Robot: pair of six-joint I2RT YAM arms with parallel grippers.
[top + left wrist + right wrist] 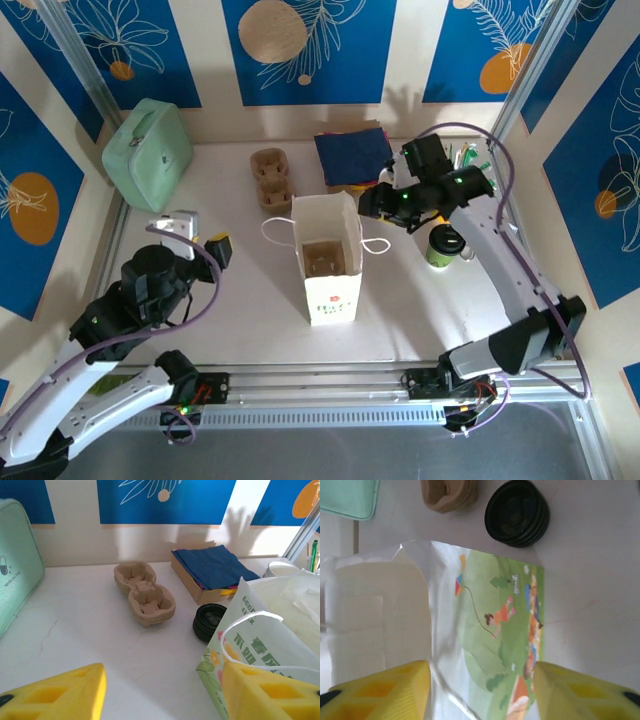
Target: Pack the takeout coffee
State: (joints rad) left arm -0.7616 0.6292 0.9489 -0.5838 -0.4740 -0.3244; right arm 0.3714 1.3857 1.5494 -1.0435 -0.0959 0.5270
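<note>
Two open grippers by the paper bag, with the coffee standing outside it.

The top view gives the takeout coffee [443, 245]: it stands upright, black lid on, on the table [250, 300] near the right side of the open paper bag [328, 262], close beside the right arm. The wrist views give the stack of black lids [517, 512] and the cardboard cup carriers [145, 592] behind the bag. The right gripper [480, 680] has its yellow fingers spread over the bag's printed side and pinches nothing; if they touch the paper cannot be told. The left gripper [162, 680] is spread too and is empty, with the bag's handle by its right finger.
</note>
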